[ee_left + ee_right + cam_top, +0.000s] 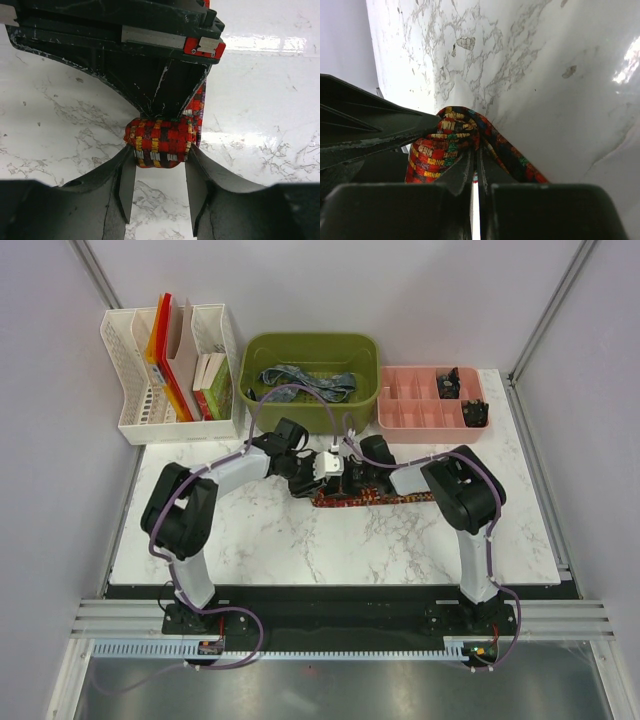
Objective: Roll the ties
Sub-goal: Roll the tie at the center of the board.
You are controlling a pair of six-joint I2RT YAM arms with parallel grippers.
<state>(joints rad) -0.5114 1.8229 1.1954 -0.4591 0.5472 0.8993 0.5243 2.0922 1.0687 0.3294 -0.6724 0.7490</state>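
The red, orange and dark patterned tie lies across the middle of the marble table, its left end wound into a small roll. My left gripper holds that roll by its two sides at the fingertips. My right gripper comes from the opposite side, its jaws nearly together and pinched on the fabric at the roll. In the top view the left gripper and the right gripper meet over the tie's left end. The blue-grey tie lies in the green bin.
The green bin stands at the back centre. A pink compartment tray with small dark items is at the back right. A white file organiser with folders is at the back left. Walls enclose the table.
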